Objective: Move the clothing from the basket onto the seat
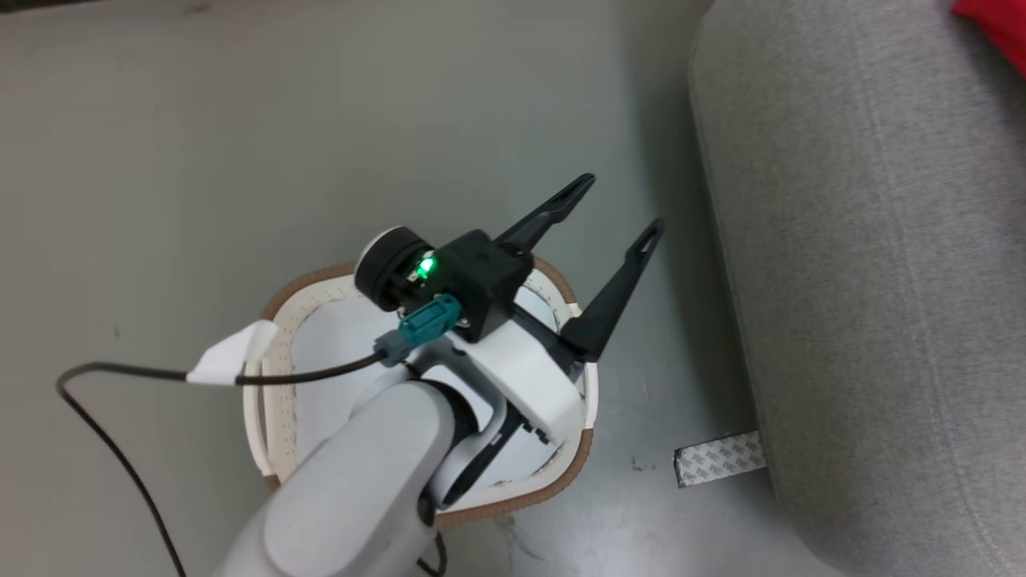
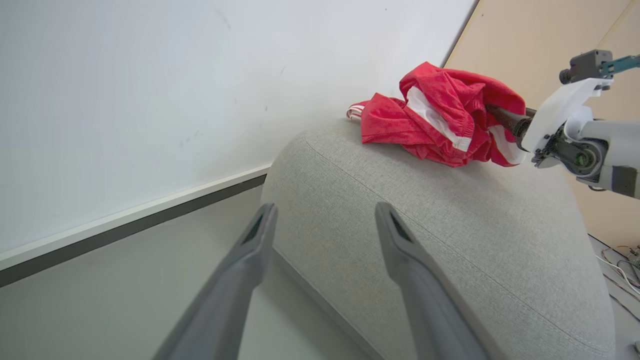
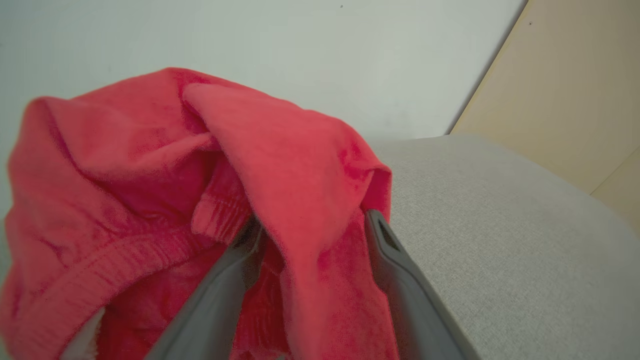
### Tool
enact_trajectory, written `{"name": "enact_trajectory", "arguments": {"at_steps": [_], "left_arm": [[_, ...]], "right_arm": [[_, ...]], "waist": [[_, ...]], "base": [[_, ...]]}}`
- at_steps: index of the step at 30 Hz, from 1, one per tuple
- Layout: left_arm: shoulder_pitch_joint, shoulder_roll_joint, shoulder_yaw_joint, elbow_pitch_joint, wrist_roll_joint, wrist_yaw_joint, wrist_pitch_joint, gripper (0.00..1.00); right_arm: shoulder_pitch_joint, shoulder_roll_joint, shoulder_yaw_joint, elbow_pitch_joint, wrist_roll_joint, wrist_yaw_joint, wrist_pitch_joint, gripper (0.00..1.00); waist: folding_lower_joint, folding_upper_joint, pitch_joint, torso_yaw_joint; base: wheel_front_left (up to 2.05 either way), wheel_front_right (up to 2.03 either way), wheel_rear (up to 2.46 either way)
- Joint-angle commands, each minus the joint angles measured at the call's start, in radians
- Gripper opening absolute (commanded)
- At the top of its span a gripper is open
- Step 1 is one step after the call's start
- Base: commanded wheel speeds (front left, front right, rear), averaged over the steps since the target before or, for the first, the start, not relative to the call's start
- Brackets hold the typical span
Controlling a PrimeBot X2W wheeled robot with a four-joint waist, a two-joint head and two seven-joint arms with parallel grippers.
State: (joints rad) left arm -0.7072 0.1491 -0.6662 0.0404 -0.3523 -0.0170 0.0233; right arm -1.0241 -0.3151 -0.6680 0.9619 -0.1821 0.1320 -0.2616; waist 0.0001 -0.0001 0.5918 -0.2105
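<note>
The clothing [image 2: 430, 120], bright red with white trim, lies crumpled on the far end of the grey seat [image 2: 450, 225]. My right gripper [image 3: 312, 222] is open, its fingers spread in the clothing [image 3: 125, 175], and a red fold drapes between them over the seat [image 3: 500, 225]. My left gripper [image 1: 624, 204] stands open and holds nothing, above the cream basket [image 1: 276, 377] and beside the seat [image 1: 866, 280]. What shows of the basket's inside is bare white; my arm hides the rest. A red corner of clothing [image 1: 998, 24] shows at the top right. The left gripper [image 2: 325, 209] points at the seat's near edge.
A strip of patterned tape [image 1: 719, 458] lies on the grey floor by the seat's base. A black cable with a white tag [image 1: 232, 357] loops over the basket's left rim. A white wall with a dark baseboard [image 2: 125, 220] runs behind the seat, and a beige panel [image 2: 550, 30] stands at the right.
</note>
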Motion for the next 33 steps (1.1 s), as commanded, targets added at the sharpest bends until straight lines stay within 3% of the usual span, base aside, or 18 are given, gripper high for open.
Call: {"name": "enact_trajectory", "arguments": {"at_steps": [1,6,16,24,33], "left_arm": [[0.022,0.02,0.008,0.005,-0.01,0.005,-0.014,1.0],[0.055,0.043,0.033,0.016,-0.021,0.023,-0.033,1.0],[0.221,0.125,0.129,0.087,-0.06,0.098,-0.143,1.0],[0.393,0.156,0.194,0.178,-0.088,0.172,-0.239,1.0],[0.56,0.163,0.273,0.23,-0.104,0.226,-0.287,1.0]], "right_arm": [[0.029,0.027,0.002,-0.025,-0.006,-0.003,-0.003,1.0],[0.111,0.076,0.067,-0.103,0.018,-0.003,-0.003,1.0],[0.427,0.145,0.289,-0.399,0.116,-0.003,-0.003,1.0],[0.626,0.167,0.399,-0.563,0.15,-0.003,-0.002,1.0],[0.817,0.197,0.501,-0.644,0.14,-0.003,-0.002,1.0]], "waist": [[-0.0001,0.0001,-0.03,-0.021],[-0.0001,0.0001,-0.086,-0.041],[-0.0001,0.0001,-0.286,-0.061],[-0.0001,0.0001,-0.458,-0.023],[-0.0001,0.0001,-0.576,0.041]], "base": [[0.0,0.0,0.0],[0.0,0.0,0.0],[0.0,0.0,0.0],[0.0,0.0,0.0],[0.0,0.0,0.0]]}}
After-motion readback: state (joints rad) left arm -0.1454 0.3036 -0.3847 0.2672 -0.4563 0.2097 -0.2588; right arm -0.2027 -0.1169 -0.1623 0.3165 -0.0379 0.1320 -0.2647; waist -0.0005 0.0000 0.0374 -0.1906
